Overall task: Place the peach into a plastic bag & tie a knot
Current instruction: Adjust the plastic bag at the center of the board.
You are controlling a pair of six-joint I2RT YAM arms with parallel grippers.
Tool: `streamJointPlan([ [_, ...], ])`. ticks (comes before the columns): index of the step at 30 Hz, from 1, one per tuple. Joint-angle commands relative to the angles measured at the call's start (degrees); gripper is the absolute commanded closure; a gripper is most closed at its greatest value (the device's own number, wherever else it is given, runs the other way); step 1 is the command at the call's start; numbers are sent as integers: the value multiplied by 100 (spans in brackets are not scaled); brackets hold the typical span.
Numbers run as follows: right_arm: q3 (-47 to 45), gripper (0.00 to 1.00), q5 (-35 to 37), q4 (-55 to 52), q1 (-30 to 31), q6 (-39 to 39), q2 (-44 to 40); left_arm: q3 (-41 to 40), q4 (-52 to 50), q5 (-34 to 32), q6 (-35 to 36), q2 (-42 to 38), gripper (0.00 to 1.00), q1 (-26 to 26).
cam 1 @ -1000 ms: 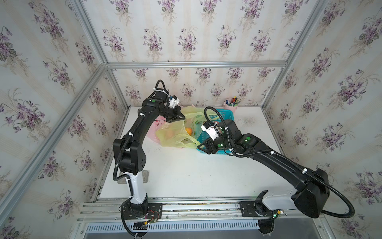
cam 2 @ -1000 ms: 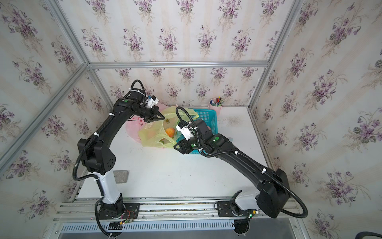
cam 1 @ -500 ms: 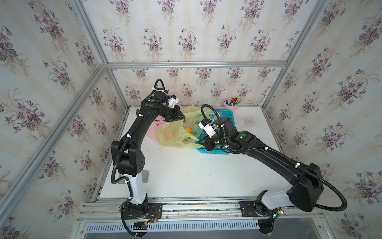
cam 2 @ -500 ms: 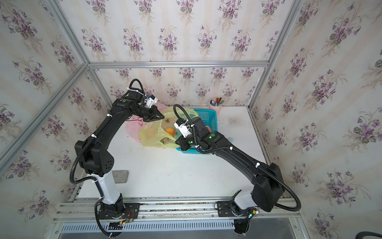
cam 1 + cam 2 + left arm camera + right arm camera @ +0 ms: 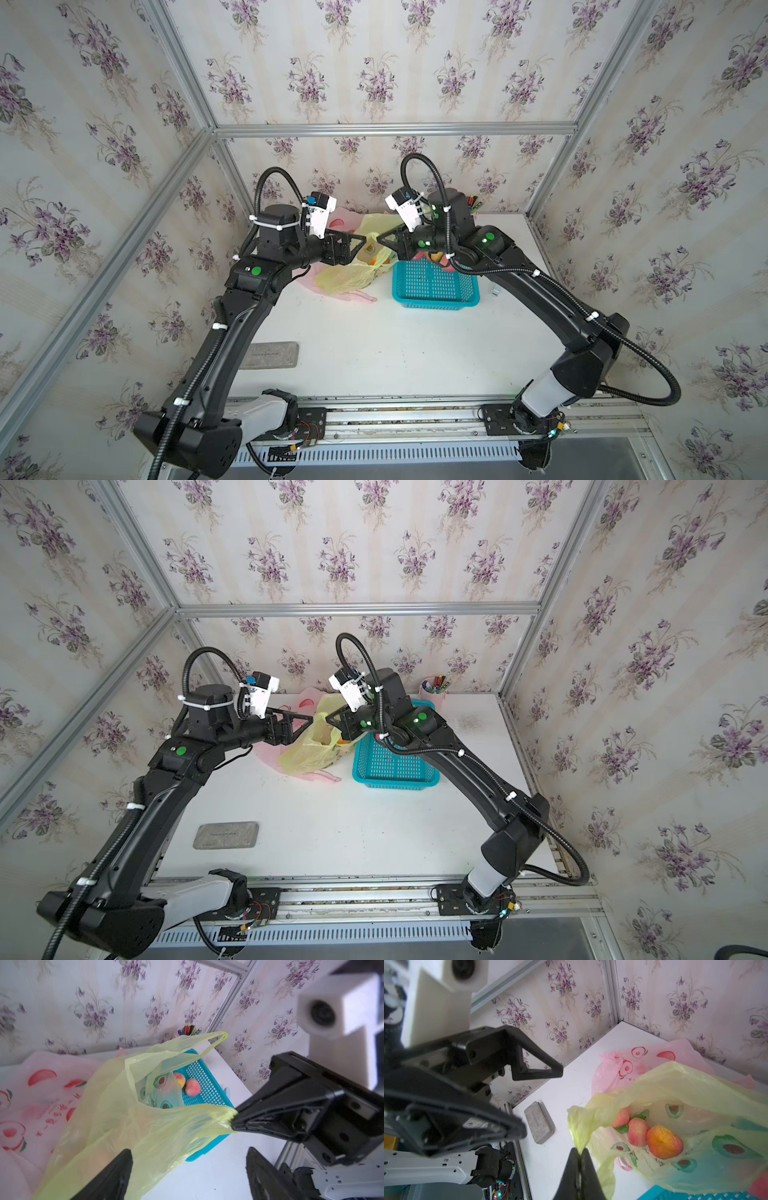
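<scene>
White table (image 5: 374,353), frame centre: the bag (image 5: 675,1088) was just released by the spread left gripper (image 5: 359,249); one handle (image 5: 578,1126) is now pinched by the right gripper (image 5: 579,1152). With the peach (image 5: 663,1142) bagged, knotting is judged next.

The bag (image 5: 349,277) is yellow, the basket (image 5: 434,286) turquoise

The whole table (image 5: 374,357) was seen from high above its front edge in both top views, faced downward toward the back wall (image 5: 374,166). The wrist views were taken close up, and the yellow plastic bag (image 5: 116,1118) was shared by all four.
</scene>
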Motion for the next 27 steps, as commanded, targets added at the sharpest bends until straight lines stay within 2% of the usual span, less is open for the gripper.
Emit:
streamJointPlan([
  [1, 592, 100, -351, -322, 41, -66, 316, -405, 1278, -536, 639, -425, 4, -140],
  [5, 1116, 100, -514, -505, 77, -50, 664, -340, 1317, -539, 977, -401, 1, -348],
  [8, 1291, 100, -609, -584, 85, -33, 778, -357, 1298, -1089, 1358, -349, 1, -680],
  [11, 1301, 100, -667, -558, 87, 6, 786, -341, 1325, -1317, 1581, -222, 1, -882],
  [16, 1328, 100, -817, -493, 87, 95, 779, -482, 1544, -1417, 1536, 63, 1, -967],
  [18, 1326, 100, -892, -461, 91, 132, 763, -682, 1846, -1417, 1401, 77, 5, -979],
  [22, 1337, 100, -971, -366, 87, 259, 752, -1000, 2390, -1437, 1105, 199, 21, -991],
  [27, 1337, 100, -994, -284, 83, 385, 761, -1182, 2762, -1527, 882, 355, 44, -1104],
])
